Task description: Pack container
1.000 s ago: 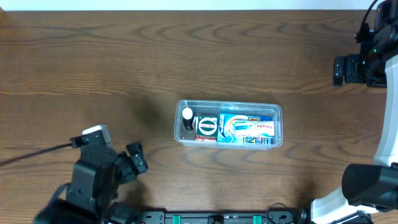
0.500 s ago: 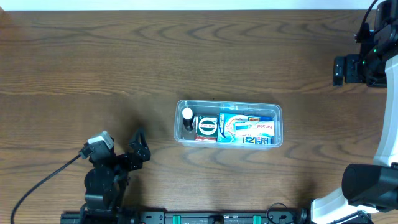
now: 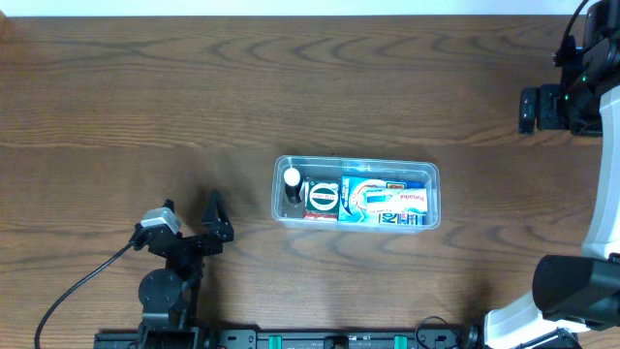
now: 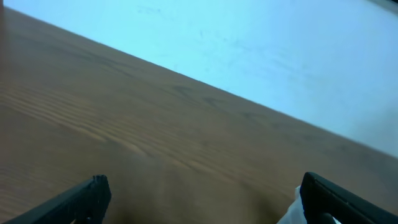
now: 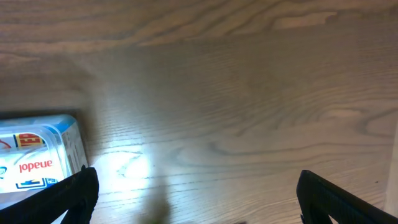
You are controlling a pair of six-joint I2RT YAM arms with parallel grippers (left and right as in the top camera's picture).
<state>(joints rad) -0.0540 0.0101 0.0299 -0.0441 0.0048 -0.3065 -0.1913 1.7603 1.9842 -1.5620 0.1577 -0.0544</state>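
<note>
Container point(image 3: 356, 161) lies at the middle of the surface point(image 3: 145, 107), long side running 9 to 3 o'clock. Inside it, a blue-and-white box point(image 3: 386, 199) fills the 3 o'clock half; a dark square item point(image 3: 323, 197) lies just beside the box, and a small white-capped bottle point(image 3: 292, 178) stands at the 9 o'clock end. Left fingers point(image 3: 217, 221) hover over bare wood at about 8 o'clock from the container, well apart from it, spread wide and holding nothing. Right fingers point(image 3: 529, 109) are at about 2 o'clock, near the surface's edge, likewise spread and empty; the right wrist view catches one corner of the container at 9 o'clock.
</note>
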